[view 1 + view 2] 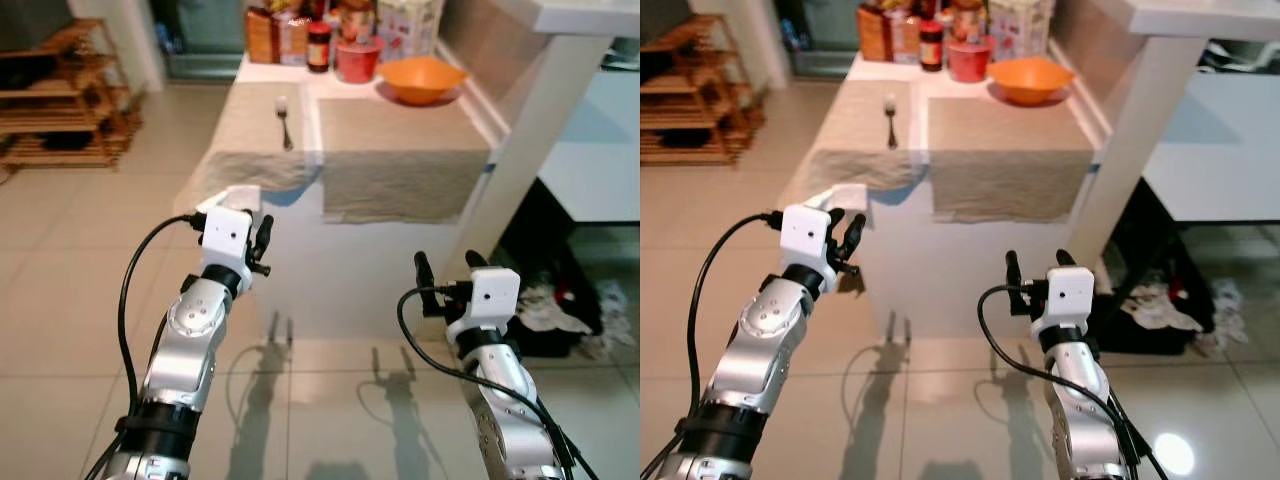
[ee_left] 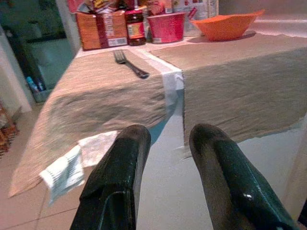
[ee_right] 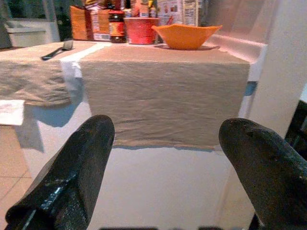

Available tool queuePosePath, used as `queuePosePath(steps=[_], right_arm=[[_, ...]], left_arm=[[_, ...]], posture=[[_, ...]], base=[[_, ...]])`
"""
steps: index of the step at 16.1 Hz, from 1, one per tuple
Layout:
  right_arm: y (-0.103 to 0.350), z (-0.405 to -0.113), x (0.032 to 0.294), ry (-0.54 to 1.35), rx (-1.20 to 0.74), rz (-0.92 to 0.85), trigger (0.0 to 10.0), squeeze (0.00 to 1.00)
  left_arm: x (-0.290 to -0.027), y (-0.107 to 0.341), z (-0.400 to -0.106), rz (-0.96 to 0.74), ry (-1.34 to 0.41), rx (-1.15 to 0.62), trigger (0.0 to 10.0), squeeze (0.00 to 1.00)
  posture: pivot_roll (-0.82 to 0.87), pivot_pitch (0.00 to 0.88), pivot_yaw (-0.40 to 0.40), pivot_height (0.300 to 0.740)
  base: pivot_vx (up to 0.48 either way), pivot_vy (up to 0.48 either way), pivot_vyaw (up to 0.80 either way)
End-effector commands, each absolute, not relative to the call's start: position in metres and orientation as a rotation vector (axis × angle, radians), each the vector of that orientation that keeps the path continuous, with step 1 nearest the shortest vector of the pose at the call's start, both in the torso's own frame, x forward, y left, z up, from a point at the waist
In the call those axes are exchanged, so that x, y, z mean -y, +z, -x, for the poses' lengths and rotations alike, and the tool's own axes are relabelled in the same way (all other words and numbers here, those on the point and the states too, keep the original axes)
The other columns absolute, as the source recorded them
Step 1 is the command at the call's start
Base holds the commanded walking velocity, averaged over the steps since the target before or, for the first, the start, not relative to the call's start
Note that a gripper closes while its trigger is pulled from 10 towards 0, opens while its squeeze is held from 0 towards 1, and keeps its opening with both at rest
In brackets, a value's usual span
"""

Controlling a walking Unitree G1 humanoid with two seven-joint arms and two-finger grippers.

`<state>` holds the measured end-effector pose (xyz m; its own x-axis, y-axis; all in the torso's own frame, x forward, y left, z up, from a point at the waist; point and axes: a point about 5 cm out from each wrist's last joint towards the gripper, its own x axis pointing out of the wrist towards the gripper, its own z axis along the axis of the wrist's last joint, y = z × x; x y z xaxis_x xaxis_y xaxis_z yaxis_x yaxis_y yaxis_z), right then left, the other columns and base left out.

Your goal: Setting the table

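Beige mats (image 1: 400, 150) cover the bench (image 1: 300, 300), a fork (image 1: 283, 120) lies on the left one and an orange bowl (image 1: 421, 78) waits at the far right corner, so with left end effector (image 1: 262, 240) and right end effector (image 1: 446, 268) both apart and empty, most remains undone

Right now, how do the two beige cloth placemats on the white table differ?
The left beige placemat carries a metal fork; the right beige placemat lies bare. The left one looks narrower, with a rumpled hanging edge; the right one hangs flatter. Both drape over the white table's near edge.
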<state>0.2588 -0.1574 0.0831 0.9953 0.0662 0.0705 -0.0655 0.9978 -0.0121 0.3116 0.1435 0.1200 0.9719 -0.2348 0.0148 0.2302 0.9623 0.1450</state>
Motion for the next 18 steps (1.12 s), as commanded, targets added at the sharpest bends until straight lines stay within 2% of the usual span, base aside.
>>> queuePosePath(steps=[1,8,15,18], right_arm=[[0.086,-0.259,0.162,0.051,0.085,0.020,10.0,0.00],[0.084,-0.256,0.159,0.053,0.081,0.016,10.0,0.00],[0.090,-0.257,0.158,0.062,0.103,0.025,10.0,0.00],[0.091,-0.256,0.157,0.080,0.105,0.049,10.0,0.00]], left_arm=[[-0.138,0.124,-0.313,-0.143,-0.247,0.049,10.0,0.00],[-0.136,0.126,-0.313,-0.159,-0.259,0.055,10.0,0.00],[-0.134,0.145,-0.317,-0.148,-0.236,0.140,10.0,0.00],[-0.131,0.145,-0.317,-0.148,-0.234,0.148,10.0,0.00]], posture=[[0.03,0.000,0.017,0.740],[0.03,0.000,0.019,0.740],[0.03,0.000,0.016,0.740],[0.03,0.000,0.017,0.740]], base=[[0.446,0.000,0.00],[0.474,0.000,0.00],[0.480,0.000,0.00],[0.160,0.000,0.60]])
